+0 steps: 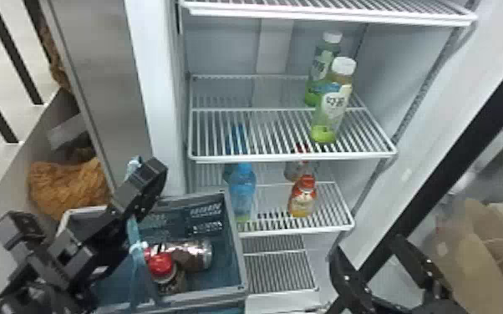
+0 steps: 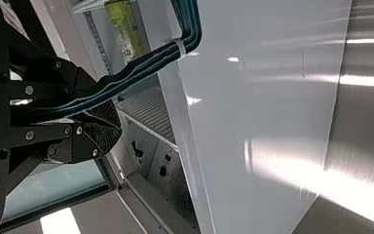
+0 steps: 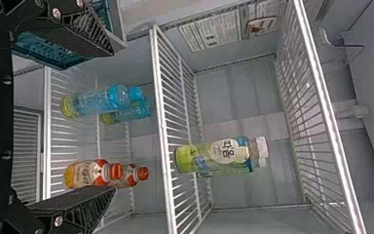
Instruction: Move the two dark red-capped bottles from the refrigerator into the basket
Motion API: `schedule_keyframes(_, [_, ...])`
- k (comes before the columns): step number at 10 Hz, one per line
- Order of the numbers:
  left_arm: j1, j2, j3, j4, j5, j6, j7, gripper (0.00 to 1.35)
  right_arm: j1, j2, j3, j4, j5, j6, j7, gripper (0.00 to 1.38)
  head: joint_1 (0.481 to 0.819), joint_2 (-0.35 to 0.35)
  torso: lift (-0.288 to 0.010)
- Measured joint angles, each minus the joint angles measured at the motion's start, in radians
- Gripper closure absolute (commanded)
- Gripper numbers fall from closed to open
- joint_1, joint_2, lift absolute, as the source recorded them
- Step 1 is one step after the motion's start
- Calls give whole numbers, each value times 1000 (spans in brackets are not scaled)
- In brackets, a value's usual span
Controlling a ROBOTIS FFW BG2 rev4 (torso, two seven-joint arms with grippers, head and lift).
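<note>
Both dark, red-capped bottles are inside the gray-blue basket (image 1: 244, 269), which sits low and to the left in the head view, in front of the open refrigerator (image 1: 158, 92). One dark bottle (image 1: 173, 284) has its red cap facing up toward the head camera. The second dark bottle (image 1: 192, 255) lies on its side just behind it, its red cap end partly hidden.

The left gripper (image 1: 140, 190) is above the basket's left part. In the left wrist view its black fingers are drawn together at the basket's blue handle (image 2: 141, 68), which runs between them.

The right gripper (image 1: 367, 250) is at the lower right of the head view, in front of the refrigerator's lower right side. Its two fingers are spread wide with nothing held between them.

Inside the refrigerator, two green bottles (image 1: 330, 112) with white caps stand on the middle wire shelf (image 1: 292, 158), toward the right, one behind the other. On the wire shelf below, two blue bottles (image 1: 242, 192) stand on the left, and two orange bottles (image 1: 303, 202) with red caps stand on the right.

A brown paper bag (image 1: 459, 254) is at the far right.
</note>
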Motion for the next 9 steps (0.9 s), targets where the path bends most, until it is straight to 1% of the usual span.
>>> schedule_keyframes(9, [-1, 0, 0, 0, -2, 4, 2, 1193, 0, -3, 1, 6, -9, 0, 0, 139, 695, -126, -34])
